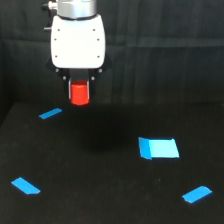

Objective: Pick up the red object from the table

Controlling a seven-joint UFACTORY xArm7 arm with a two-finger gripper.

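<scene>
Jaws clamped on either side of the red hexagonal block [79, 93], the white gripper [79, 92] holds it clear above the far left of the black table [100, 200], apparently lifted, with blue tape strips [50, 113] scattered below.

Lab test rig, black draped backdrop [165, 45], blue tape markers [50, 114]
</scene>
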